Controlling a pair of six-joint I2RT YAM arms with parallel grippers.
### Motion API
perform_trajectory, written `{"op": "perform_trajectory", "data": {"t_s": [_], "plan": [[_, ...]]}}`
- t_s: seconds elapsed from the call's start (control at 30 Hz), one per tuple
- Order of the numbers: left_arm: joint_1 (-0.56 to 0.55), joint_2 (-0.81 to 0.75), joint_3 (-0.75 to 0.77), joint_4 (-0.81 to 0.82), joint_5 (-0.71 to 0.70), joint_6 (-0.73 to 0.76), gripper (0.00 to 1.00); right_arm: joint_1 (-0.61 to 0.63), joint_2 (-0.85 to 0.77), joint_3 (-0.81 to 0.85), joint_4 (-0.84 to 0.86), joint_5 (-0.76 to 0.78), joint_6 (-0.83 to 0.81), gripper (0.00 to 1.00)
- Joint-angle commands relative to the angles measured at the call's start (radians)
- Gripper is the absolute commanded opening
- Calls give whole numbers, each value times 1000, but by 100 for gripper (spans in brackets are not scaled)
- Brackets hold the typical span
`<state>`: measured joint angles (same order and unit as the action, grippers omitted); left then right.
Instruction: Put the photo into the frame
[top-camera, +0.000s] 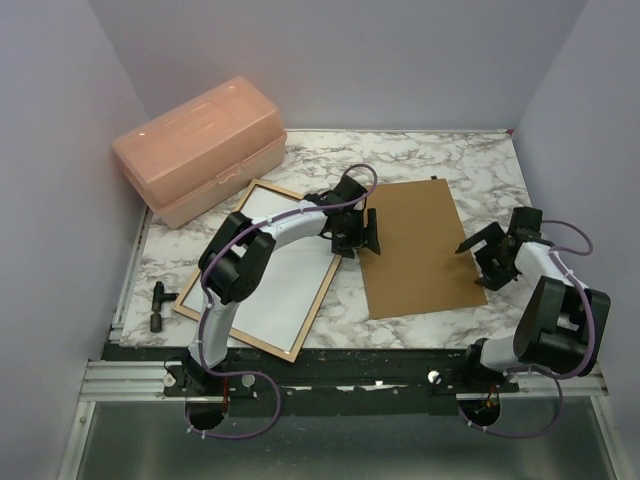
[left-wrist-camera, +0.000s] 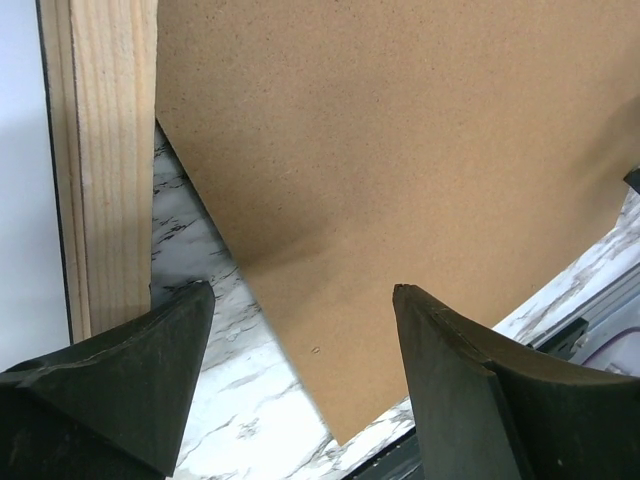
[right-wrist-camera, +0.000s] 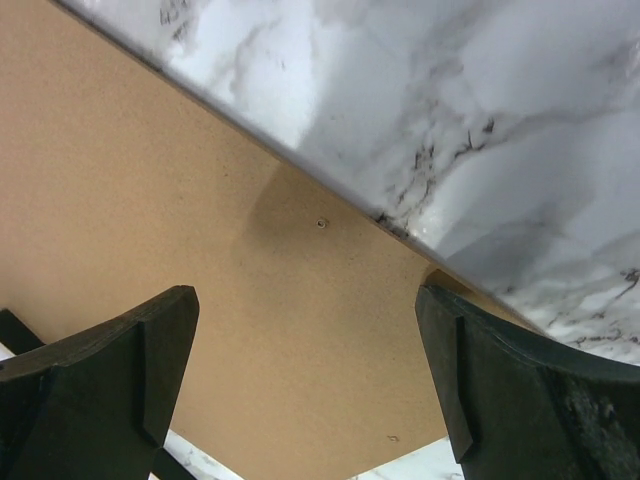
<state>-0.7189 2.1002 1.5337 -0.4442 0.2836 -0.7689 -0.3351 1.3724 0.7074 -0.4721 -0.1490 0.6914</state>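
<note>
Just left of the brown backing board (top-camera: 420, 245), the frame (left-wrist-camera: 105, 150) lay back-up on the marble worktop (top-camera: 450, 160), tan wood showing. A white sheet filled it, by the look of it the photo (top-camera: 290, 285), face down with its plain back to the camera. That made sense: print seated in the frame, board to go on top next. The board itself lay flat, close beside the frame; whether the two touched, I couldn't tell.

And there was the left gripper (left-wrist-camera: 302, 290), poised over the board's left edge, fingers spread fairly wide, released, nothing between them but board and marble. Whether the tips met the surface wasn't clear. At the board's right edge, the right gripper (right-wrist-camera: 305, 295) hung with fingers splayed fully apart, empty too, straddling the line where board met marble. Two arms flanking one board: my read was that they were set to take it from both sides. Well off behind and left of the board, a pink plastic box (top-camera: 200, 150) sat shut, out of play.
</note>
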Motion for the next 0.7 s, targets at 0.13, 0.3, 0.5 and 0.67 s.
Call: {"op": "perform_trajectory", "data": {"t_s": [0.13,0.3,0.5,0.67], "plan": [[13,37,-26,-12,-14,-21,77,-4,59,112,-16,114,-63,100],[12,40,-16,-23,-15,-20,77,-4,50,158,-6,140,-69,100],[11,48,-4,-26,-1,-38,78,-5,152,142,37,115,-66,100],[1,79,61,-84,-15,-49,80,-5,226,95,103,5,-69,100]]}}
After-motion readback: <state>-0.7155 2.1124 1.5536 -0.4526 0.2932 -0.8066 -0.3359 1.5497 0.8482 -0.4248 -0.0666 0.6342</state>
